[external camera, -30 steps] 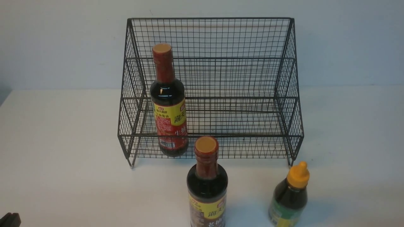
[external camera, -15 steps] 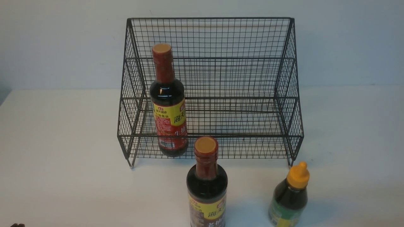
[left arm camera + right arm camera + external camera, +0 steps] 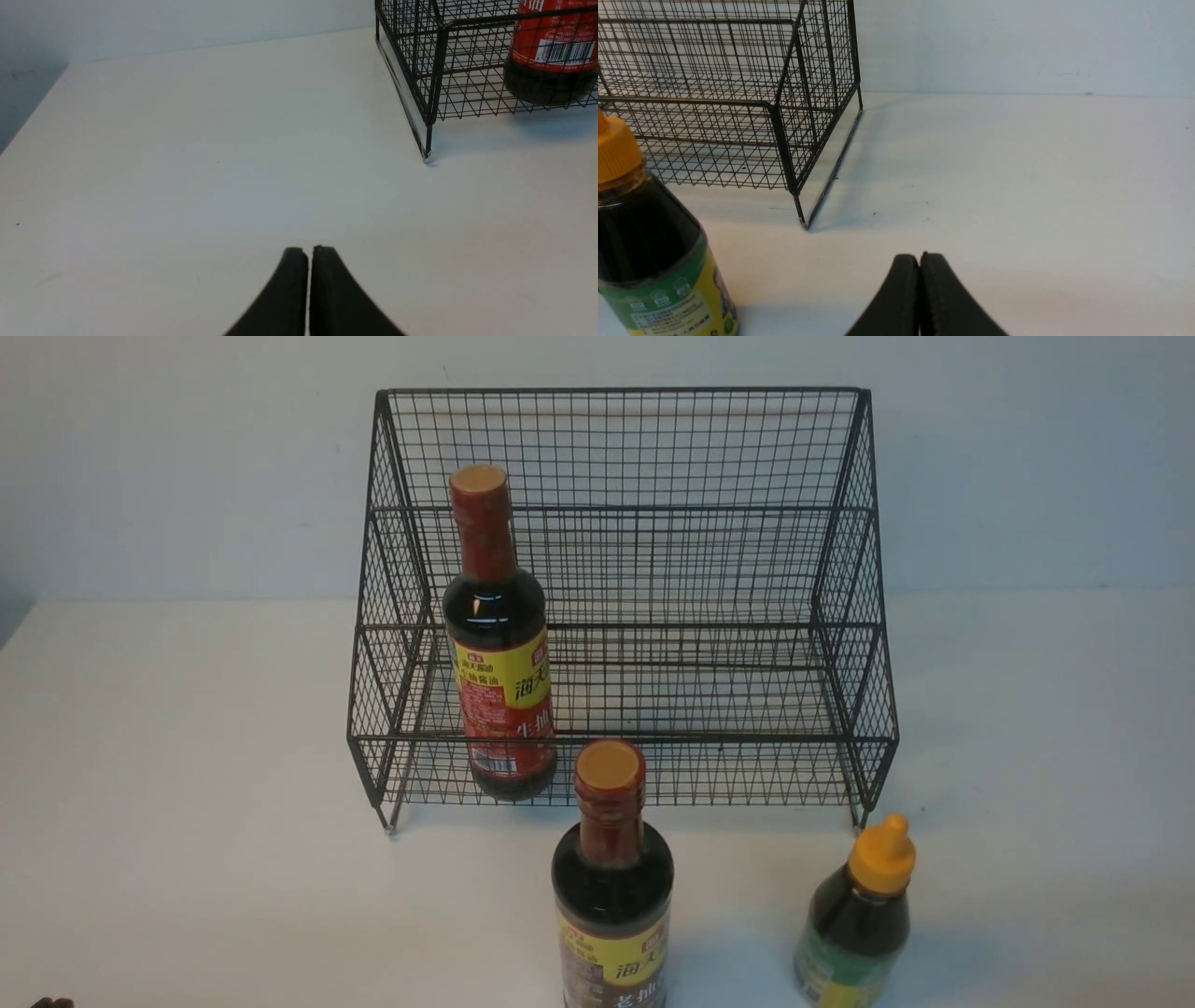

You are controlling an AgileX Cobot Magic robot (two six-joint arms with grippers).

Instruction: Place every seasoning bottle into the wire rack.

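The black wire rack [image 3: 616,448] stands at the back of the table. One tall seasoning bottle [image 3: 498,644] with a red neck and tan cap stands upright in the rack's lower tier, at its left end; its base [image 3: 551,70] shows in the left wrist view. A second tall bottle [image 3: 611,896] stands on the table in front of the rack. The short bottle [image 3: 859,919] with the yellow-orange cap stands to its right and also fills the near corner of the right wrist view [image 3: 649,252]. My left gripper [image 3: 309,252] is shut and empty over bare table. My right gripper [image 3: 920,259] is shut and empty too.
The white table [image 3: 187,756] meets a pale wall [image 3: 187,457] behind the rack. The rack's front left foot [image 3: 426,156] and front right foot [image 3: 803,224] rest on the table. The table's left edge [image 3: 32,116] drops off beside the left gripper.
The dark tip of the left gripper at the front view's bottom left corner has drawn back almost out of the frame. Bottles and rack have not moved.
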